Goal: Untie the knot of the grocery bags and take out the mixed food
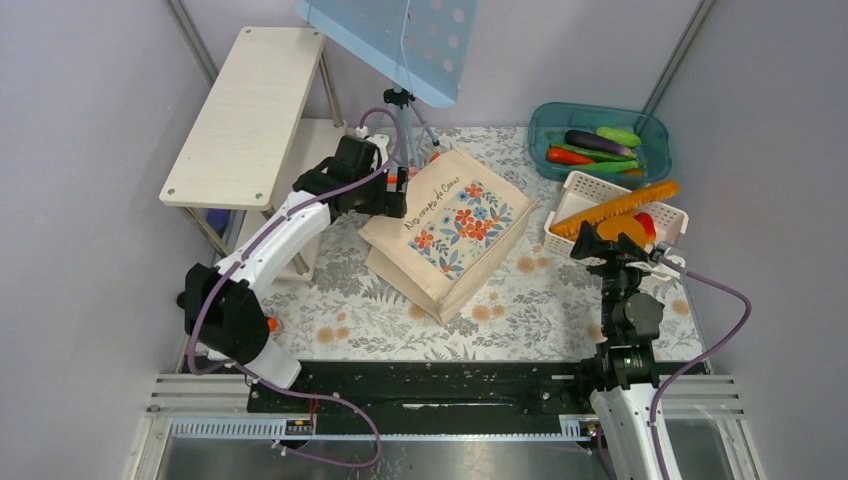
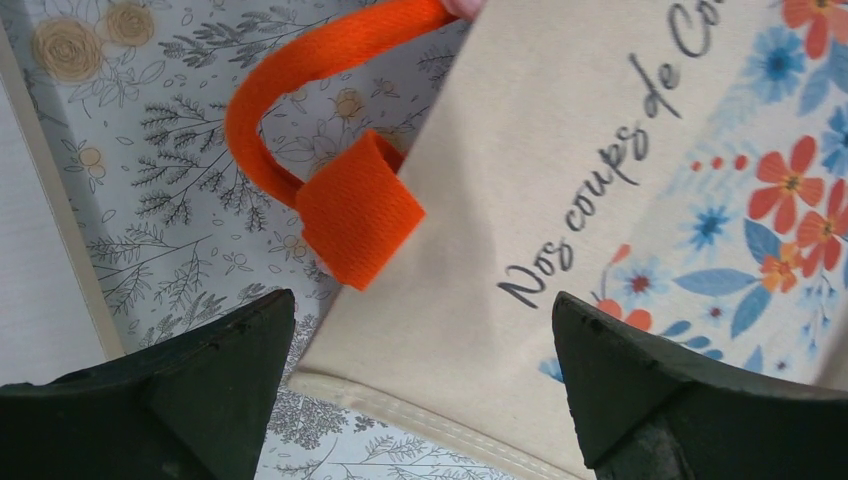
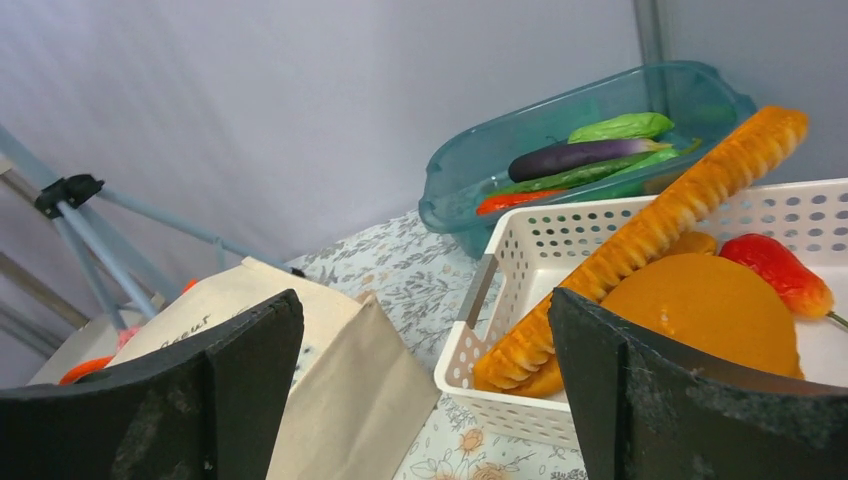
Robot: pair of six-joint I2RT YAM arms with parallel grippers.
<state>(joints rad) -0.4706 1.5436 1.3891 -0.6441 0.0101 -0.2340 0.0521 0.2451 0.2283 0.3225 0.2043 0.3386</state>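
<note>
- Approach step: left gripper [image 2: 420, 385] fingers wide, empty, over tote [image 1: 455, 225] handle.
- Right gripper [image 3: 425, 385] wide, empty.
- Pink bag barely seen; next, reach inside tote.

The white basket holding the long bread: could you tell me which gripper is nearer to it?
Right. The right gripper hangs open at the white basket's near edge, just above it. The left gripper is open across the table, over the floral tote's orange handle.
</note>
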